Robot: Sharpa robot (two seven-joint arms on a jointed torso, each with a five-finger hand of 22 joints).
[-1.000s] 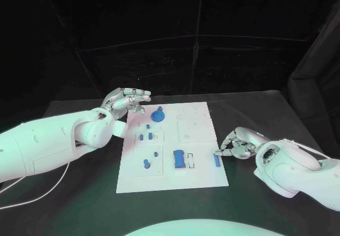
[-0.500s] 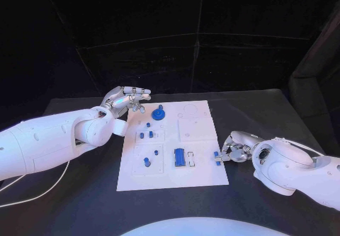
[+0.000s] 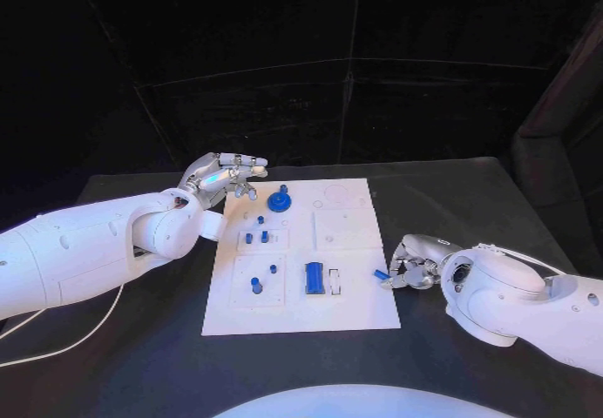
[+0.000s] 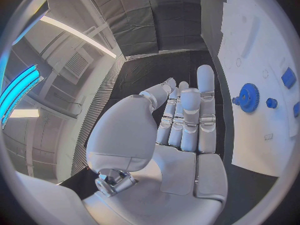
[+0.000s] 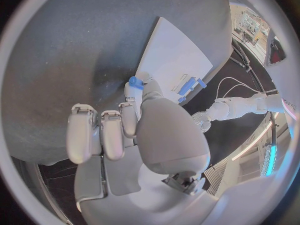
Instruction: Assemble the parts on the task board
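The white task board (image 3: 358, 252) lies in the middle of the black table. On it are a blue gear (image 3: 279, 205), a blue block (image 3: 315, 277) and several small blue pegs (image 3: 256, 237). My right hand (image 3: 409, 264) is at the board's right edge and pinches a small blue part (image 3: 380, 274) between thumb and finger; the right wrist view shows that part (image 5: 135, 81) at the fingertips, beside the board (image 5: 175, 60). My left hand (image 3: 226, 178) hovers over the board's far left corner, fingers extended, holding nothing. In the left wrist view the gear (image 4: 249, 97) lies just beyond this hand (image 4: 184, 117).
Black table (image 3: 465, 196) surrounds the board on all sides, with dark curtains behind. My left arm (image 3: 101, 244) lies along the board's left side. White recessed plates (image 3: 346, 228) sit on the board's right half.
My right hand has closed on the small blue part at the board's right edge, and the part has tipped up from lying flat. The left hand has stayed in place.
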